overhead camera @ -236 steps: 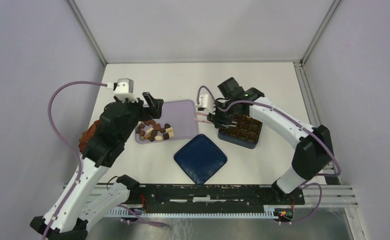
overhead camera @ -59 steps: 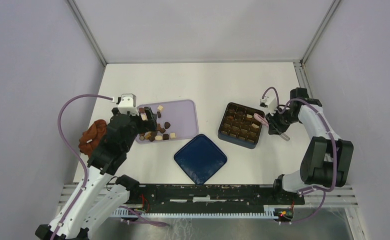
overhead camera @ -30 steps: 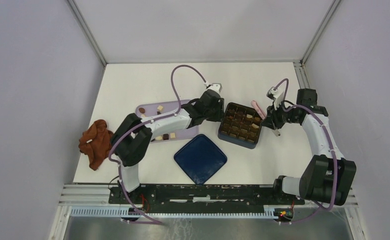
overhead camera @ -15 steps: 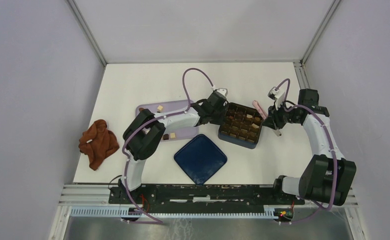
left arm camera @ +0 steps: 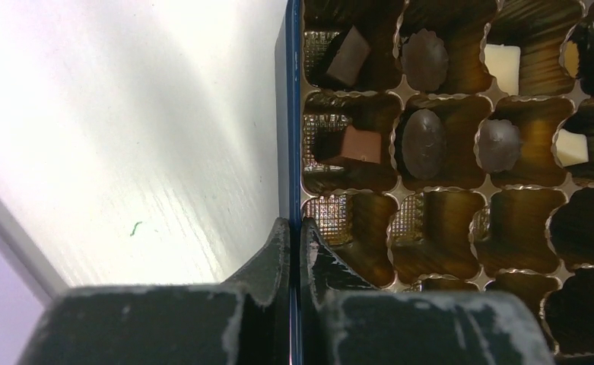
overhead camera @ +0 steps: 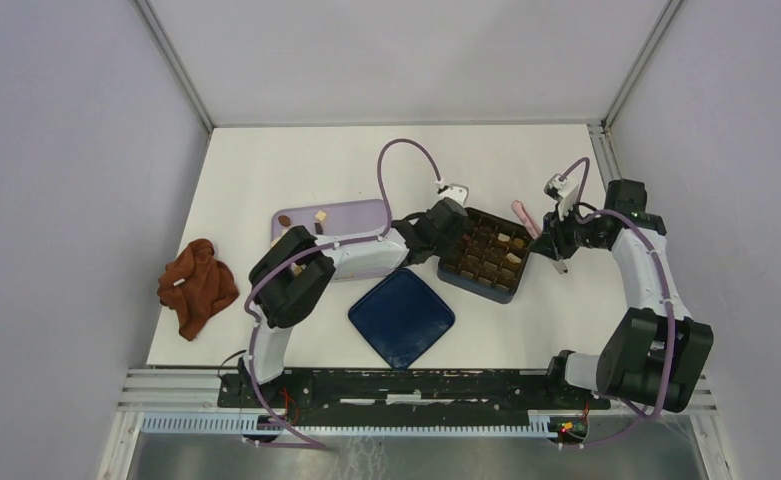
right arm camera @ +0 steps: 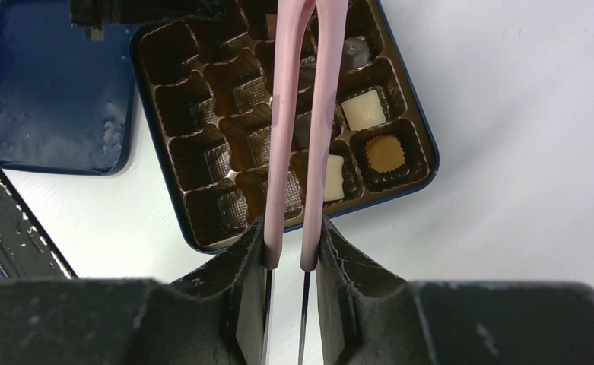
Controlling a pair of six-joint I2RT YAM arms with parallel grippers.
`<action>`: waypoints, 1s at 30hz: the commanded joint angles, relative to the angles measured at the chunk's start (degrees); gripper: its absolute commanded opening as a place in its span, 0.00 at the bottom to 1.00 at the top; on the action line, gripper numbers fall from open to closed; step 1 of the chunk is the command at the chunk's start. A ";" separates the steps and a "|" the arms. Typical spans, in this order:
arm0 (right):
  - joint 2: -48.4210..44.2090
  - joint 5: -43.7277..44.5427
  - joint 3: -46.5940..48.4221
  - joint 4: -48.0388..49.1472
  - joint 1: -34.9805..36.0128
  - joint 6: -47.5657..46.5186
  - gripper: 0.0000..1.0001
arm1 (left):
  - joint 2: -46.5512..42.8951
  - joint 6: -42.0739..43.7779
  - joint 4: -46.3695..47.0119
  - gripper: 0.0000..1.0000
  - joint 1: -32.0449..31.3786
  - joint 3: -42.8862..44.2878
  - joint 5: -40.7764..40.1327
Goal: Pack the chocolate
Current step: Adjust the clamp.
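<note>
Where the chocolate (left arm camera: 423,143) lies, some pieces sit singly in the gold-lined cells of a dark blue box (left arm camera: 287,114); many more rest on the lavender tray (overhead camera: 356,215) to its left. The left gripper (left arm camera: 294,236) is pinched fully together on the box's left wall, 1 finger inside, 1 outside. The right gripper (right arm camera: 292,243) clamps the pink tongs (right arm camera: 286,114), their 2 arms squeezed to a narrow gap; whether the tips carry anything I cannot tell. A blue lid (overhead camera: 401,318) lies just beside the box on the white table (overhead camera: 366,160), with a reddish-brown cloth (overhead camera: 196,285) well apart at the left.
</note>
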 commanded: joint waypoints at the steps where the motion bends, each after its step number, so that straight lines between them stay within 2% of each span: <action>1: -1.35 -4.62 3.96 -2.40 -2.04 -2.04 0.31 | -8.76 6.66 16.49 0.02 -3.65 -4.87 -11.44; 9: -3.79 -10.45 12.17 -10.87 -3.98 -5.18 0.31 | -15.89 17.17 35.88 0.02 -9.45 -15.08 -20.48; 16: -6.65 -10.38 14.06 -11.45 -4.01 -4.23 0.31 | -17.82 19.57 42.53 0.02 -11.64 -18.69 -23.39; 25: -6.85 -10.42 13.94 -13.20 -3.98 -5.95 0.32 | -16.34 17.79 42.69 0.02 -11.81 -18.38 -22.69; 30: -6.66 -10.42 12.61 -12.72 -3.99 -6.08 0.31 | -12.62 10.52 34.20 0.02 -10.25 -13.72 -18.70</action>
